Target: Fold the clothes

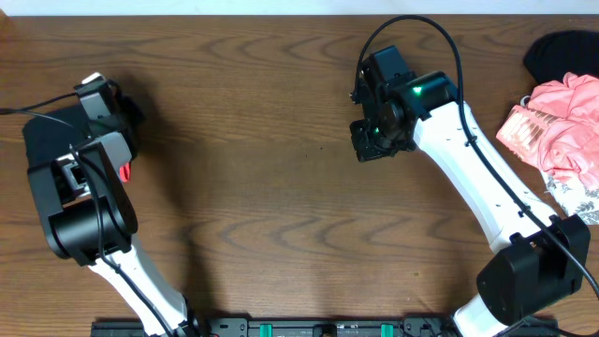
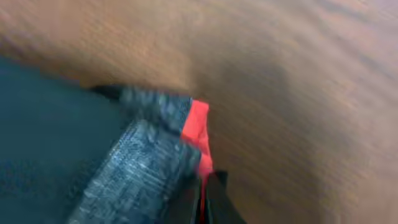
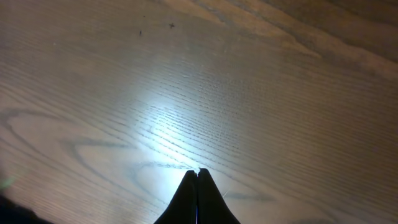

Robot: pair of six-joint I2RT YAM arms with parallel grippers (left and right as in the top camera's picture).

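In the left wrist view the clothes (image 2: 56, 155) are dark leggings with a grey-speckled waistband (image 2: 140, 165) edged in coral-red (image 2: 198, 124). My left gripper (image 2: 204, 180) is shut on that red edge, lifted above the wooden table (image 2: 298, 93). In the overhead view only a bit of the red edge (image 1: 126, 171) shows beside the left arm; most of the leggings are hidden by the arm. My right gripper (image 3: 198, 171) is shut with nothing in it, well above bare wood; in the overhead view the right gripper (image 1: 372, 145) is right of centre.
A pink ruffled garment (image 1: 560, 131) lies at the right edge on a white floral cloth (image 1: 578, 198). A black item (image 1: 562, 51) sits in the far right corner. Bare wood (image 1: 262, 159) lies between the arms.
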